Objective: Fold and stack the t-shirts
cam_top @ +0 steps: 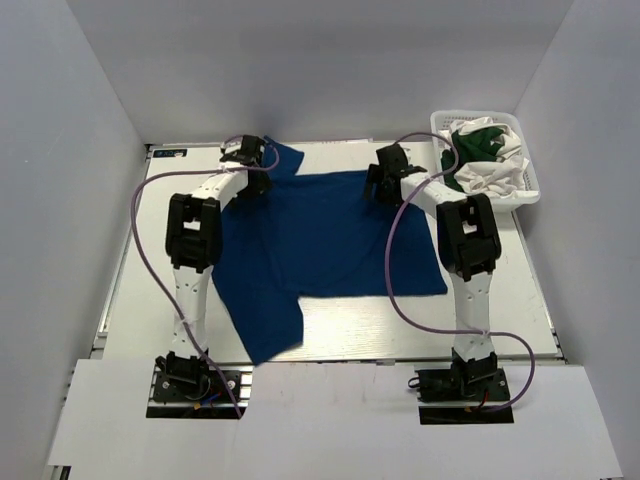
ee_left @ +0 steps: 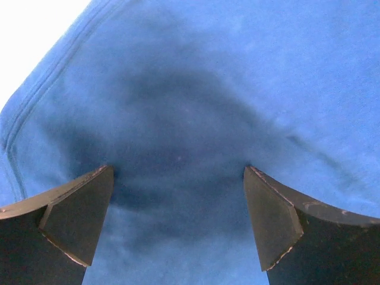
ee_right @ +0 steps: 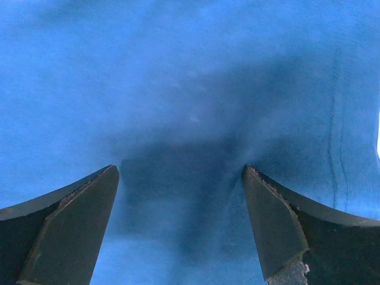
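A white table [cam_top: 500,320] is enclosed by white walls. At the far left, the left gripper [cam_top: 245,152] is held wide open over a hemmed edge of the royal blue t-shirt [cam_top: 320,240], which is spread mid-table. The right gripper [cam_top: 385,172] is likewise parted over its far right part, with nothing gripped. A dark green t-shirt [cam_top: 482,140] and white t-shirts [cam_top: 495,180] are heaped in the mesh basket [cam_top: 532,192] at the far right.
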Controlling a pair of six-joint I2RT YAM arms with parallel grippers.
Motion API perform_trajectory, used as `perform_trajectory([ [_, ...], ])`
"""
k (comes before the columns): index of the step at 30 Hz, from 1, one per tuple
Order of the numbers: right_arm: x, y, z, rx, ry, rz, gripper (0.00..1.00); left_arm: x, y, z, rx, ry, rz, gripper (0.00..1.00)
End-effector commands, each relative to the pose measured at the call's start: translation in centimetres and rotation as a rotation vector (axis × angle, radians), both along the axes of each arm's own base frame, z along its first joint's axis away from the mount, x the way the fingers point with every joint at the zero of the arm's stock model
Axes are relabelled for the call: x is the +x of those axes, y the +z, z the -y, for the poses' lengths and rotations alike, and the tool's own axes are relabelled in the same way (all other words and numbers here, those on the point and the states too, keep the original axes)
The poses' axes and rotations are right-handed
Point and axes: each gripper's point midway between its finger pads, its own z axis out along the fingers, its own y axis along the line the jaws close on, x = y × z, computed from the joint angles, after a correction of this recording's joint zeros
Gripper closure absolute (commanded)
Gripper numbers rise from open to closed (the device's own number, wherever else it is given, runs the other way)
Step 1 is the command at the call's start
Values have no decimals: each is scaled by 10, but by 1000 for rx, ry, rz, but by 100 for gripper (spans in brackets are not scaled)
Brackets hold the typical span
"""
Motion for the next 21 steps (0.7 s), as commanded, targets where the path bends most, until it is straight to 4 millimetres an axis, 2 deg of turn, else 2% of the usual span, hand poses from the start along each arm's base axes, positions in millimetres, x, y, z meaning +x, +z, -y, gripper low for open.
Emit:
perform_trajectory([
  [1, 13, -12, 22, -34, -64, -77, 10, 18, -18, -33, 33, 15, -93, 0],
  [2, 26, 0, 21, -26, -71, -46, 10, 30, -17, -33, 8, 16, -72, 0],
  [3, 32, -2, 29, -25, -89, -47, 10, 38, -29, -41, 6, 6, -81, 0],
  [4, 37, 2, 30, -22, -85, -35, 10, 59, -9, -43, -15, 12, -19, 0],
  [6, 44, 9, 38, -16, -92, -20, 10, 76, 6, -42, -67, -28, 26, 0],
  [7, 47, 23, 37, -14, -61, 10, 10, 89, 15, -41, -109, -51, 79, 0],
  [9, 44, 27, 36, -6, 2, 31, 10, 99, 42, -34, -126, -116, 152, 0],
  [10, 47, 36, 29, 7, 37, 66, 10, 104, 52, -33, -126, -135, 193, 0],
  [11, 46, 63, 28, 13, 67, 124, 10, 105, 88, -33, -120, -148, 258, 0],
  [12, 41, 66, 27, 3, 97, 129, 10, 105, 105, -33, -113, -159, 288, 0],
  [13, 39, 86, 23, 20, 111, 167, 10, 102, 119, -34, -107, -167, 305, 0],
  [14, 33, 101, 19, 45, 135, 199, 10, 95, 132, -29, -100, -188, 308, 0],
  [15, 22, 108, 20, 52, 143, 207, 10, 82, 159, -30, -100, -189, 331, 0],
  [17, 6, 118, 18, 81, 140, 242, 10, 54, 171, -26, -119, -176, 299, 0],
  [18, -13, 116, 21, 97, 127, 231, 10, 27, 143, -28, -132, -153, 216, 0],
  [19, -18, 119, 19, 116, 123, 252, 10, 6, 176, -29, -153, -84, 276, 0],
  [20, -35, 130, 22, 151, 106, 281, 10, -14, 174, -32, -165, -49, 255, 0],
  [21, -54, 107, 23, 165, 94, 228, 10, -47, 144, -35, -179, -9, 168, 0],
])
